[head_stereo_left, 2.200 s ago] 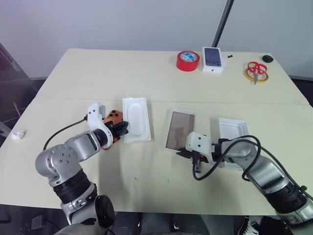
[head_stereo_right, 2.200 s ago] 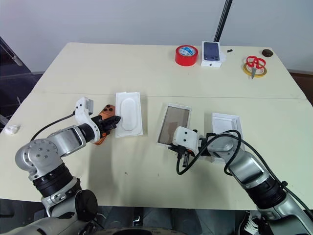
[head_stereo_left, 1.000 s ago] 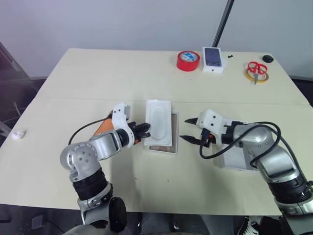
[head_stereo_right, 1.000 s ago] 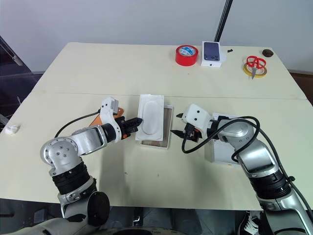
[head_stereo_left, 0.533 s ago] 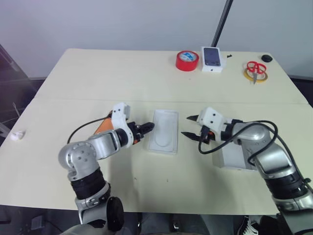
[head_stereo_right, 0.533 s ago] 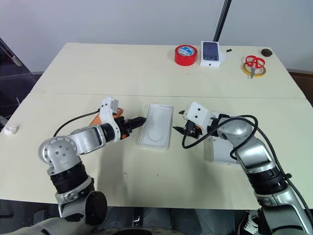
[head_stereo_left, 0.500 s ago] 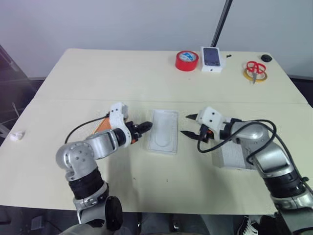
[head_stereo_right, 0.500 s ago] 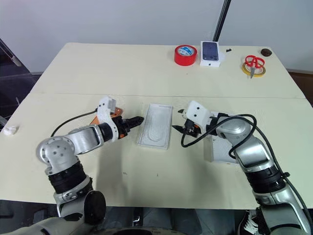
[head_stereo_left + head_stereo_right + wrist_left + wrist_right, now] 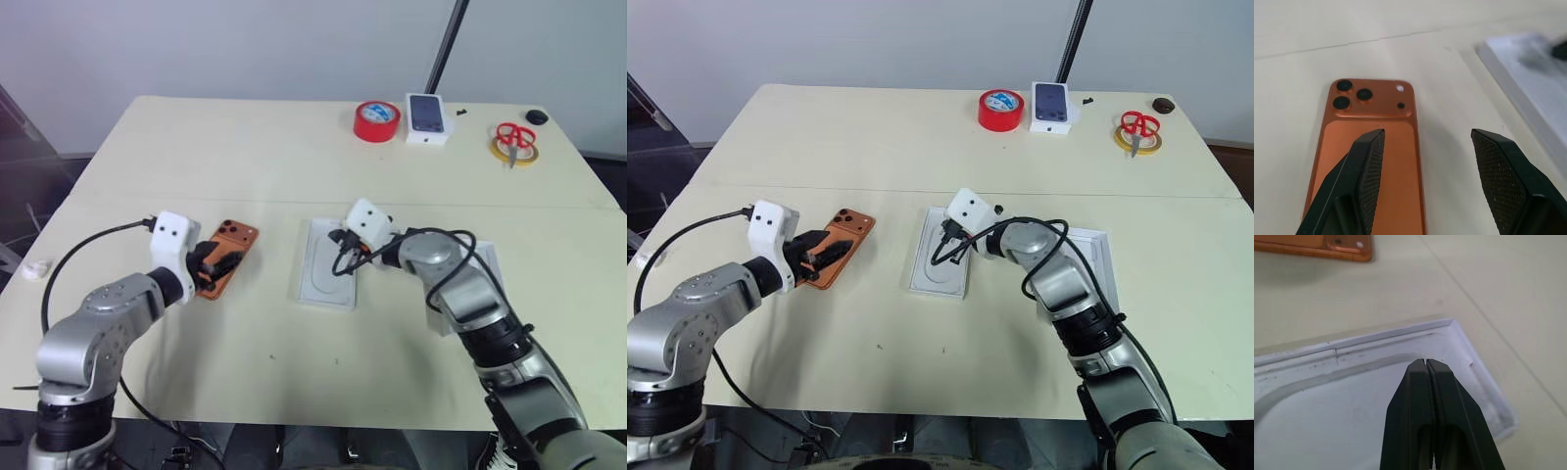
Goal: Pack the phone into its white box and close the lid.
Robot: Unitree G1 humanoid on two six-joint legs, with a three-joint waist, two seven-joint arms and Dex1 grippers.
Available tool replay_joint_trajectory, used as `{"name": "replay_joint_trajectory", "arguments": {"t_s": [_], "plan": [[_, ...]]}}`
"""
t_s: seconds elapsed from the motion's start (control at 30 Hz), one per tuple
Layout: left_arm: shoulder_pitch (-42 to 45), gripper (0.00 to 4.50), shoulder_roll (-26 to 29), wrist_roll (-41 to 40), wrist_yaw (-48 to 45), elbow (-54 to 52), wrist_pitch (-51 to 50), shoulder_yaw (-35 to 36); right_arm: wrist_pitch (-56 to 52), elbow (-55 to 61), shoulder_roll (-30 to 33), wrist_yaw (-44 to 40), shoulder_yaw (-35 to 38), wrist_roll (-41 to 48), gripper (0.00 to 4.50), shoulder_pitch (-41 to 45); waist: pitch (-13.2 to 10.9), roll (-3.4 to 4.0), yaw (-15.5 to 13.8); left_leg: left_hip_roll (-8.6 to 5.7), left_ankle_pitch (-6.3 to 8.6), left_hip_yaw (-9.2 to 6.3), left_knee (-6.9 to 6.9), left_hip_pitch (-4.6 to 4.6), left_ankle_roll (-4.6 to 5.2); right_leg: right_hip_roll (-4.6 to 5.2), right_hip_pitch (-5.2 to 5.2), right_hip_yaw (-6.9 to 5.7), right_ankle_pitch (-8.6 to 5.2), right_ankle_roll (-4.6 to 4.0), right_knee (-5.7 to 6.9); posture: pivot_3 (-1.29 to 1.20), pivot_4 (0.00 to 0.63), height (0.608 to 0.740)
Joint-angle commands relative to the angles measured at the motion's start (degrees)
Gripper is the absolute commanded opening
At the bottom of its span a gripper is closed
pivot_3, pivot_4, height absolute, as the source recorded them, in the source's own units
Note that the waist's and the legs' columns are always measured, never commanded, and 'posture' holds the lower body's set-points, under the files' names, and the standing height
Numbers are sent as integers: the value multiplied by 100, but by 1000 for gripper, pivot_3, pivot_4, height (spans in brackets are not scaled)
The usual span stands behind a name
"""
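The orange phone (image 9: pixel 238 242) lies back up on the table at the left, its camera bump at the far end. My left gripper (image 9: pixel 223 262) is open low over the phone's near half; one finger (image 9: pixel 1364 161) is above the phone and the other above bare table. The white box (image 9: pixel 318 296) sits mid-table with a white insert (image 9: pixel 325 272) with an oval recess lying in it. My right gripper (image 9: pixel 340 249) is shut, its tip (image 9: pixel 1426 363) above the insert near one end. The lid (image 9: pixel 1104 245) lies to the right, partly behind my right arm.
At the table's far edge stand a red tape roll (image 9: pixel 376 120), a small white box with a dark phone picture (image 9: pixel 427 117) and red scissors on yellow tape (image 9: pixel 513 142). A crumpled white scrap (image 9: pixel 37 270) lies at the left edge. A black pole (image 9: pixel 446 44) rises behind.
My left gripper set the insert into the white box, let go and swung left over the phone, open. My right gripper moved left over the insert and shut.
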State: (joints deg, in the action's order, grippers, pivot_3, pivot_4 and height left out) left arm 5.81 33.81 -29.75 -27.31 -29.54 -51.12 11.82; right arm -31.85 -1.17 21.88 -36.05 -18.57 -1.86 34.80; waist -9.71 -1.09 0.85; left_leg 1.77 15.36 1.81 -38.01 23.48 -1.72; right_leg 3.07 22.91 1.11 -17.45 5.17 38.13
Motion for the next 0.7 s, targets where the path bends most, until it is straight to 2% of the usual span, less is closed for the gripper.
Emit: {"name": "replay_joint_trajectory", "arguments": {"t_s": [0.03,0.2,0.33,0.4,0.47,0.53,0.7], "plan": [[-321,2955,240,97,-461,-370,635,-66,55,-255,-138,276,-73,-282,51,205,0,0,-12,-2,1,1,1,0,1,5,1,-1,-3,-6,0,0,150,718],[-657,2955,215,-41,-512,-532,796,73,91,-311,-141,157,-250,-405,51,162,0,1,9,-6,4,1,4,2,7,15,4,-3,-8,-15,0,0,150,718],[-646,2955,68,-266,-171,-409,450,480,209,11,-194,22,-156,-265,51,182,-1,2,22,-5,4,1,5,2,8,14,5,-4,0,1,1,0,150,718],[-450,3522,-87,-378,271,-114,93,850,141,252,-287,-57,-40,-90,0,270,-1,2,25,-5,5,1,5,2,9,13,6,-5,1,2,3,0,150,718],[-254,4335,-170,-501,524,98,-185,1085,-3,393,-400,-103,16,39,0,355,-1,2,29,-2,4,-2,5,2,10,6,7,-8,2,4,8,0,150,718],[-2,4465,-179,-535,754,348,-479,1225,-232,485,-589,-107,-8,137,0,475,-1,2,27,-3,4,-2,4,2,10,3,7,-9,2,4,9,0,150,718],[953,4465,-145,-314,1298,1552,-1272,1080,-583,299,-1140,-100,-749,-116,0,774,1,-1,23,0,4,-7,1,2,10,-12,8,-16,2,5,12,0,150,718]]}}
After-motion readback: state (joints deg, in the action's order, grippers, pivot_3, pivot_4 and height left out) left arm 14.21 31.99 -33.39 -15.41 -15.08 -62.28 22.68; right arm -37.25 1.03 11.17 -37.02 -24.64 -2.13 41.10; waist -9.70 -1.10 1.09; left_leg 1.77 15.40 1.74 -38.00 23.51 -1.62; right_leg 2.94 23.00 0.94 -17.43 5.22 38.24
